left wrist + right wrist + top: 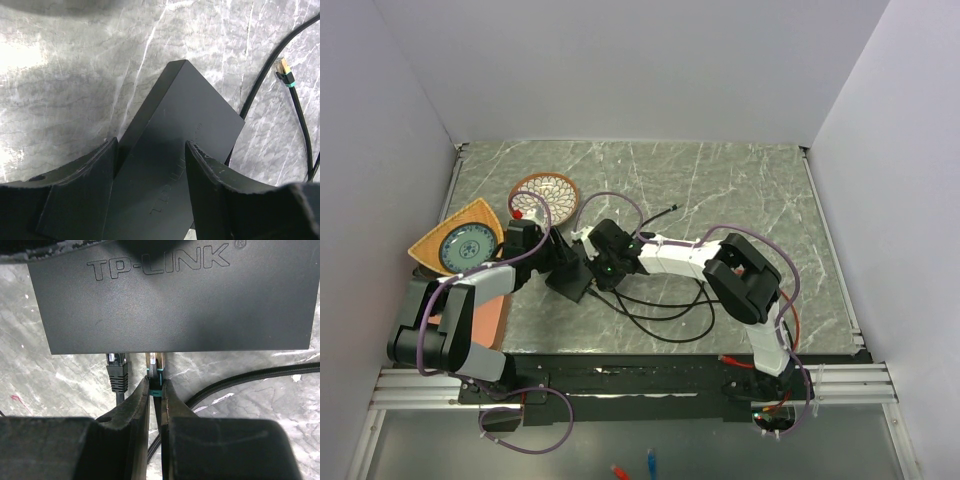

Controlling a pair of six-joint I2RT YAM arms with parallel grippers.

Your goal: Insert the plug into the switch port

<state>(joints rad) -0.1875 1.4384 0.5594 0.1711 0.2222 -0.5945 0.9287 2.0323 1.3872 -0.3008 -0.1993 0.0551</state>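
Right gripper is clamped on the clear plug with the teal band, with its black cable trailing back under me. The plug tip sits right at the port edge of the flat matte-black switch box; can't tell if it has entered. The switch lies centre-left on the grey marbled bench. Left gripper straddles the switch with a finger at each side; can't tell whether it pinches or only brackets.

Risks, my call:
- If the left hold is loose, my push slides the switch away and the plug never seats.
- A plug slightly off-line catches the port lip and twists in my grip.
- Black-booted plug just beside it could get knocked.

Only the right wrist view shows the plug tip, port edge and neighbouring plug. The left wrist view shows none of that, but it does show the switch body between my fingers and a loose teal-banded cable end well apart on the bench. The top view hides the contact under both arms.
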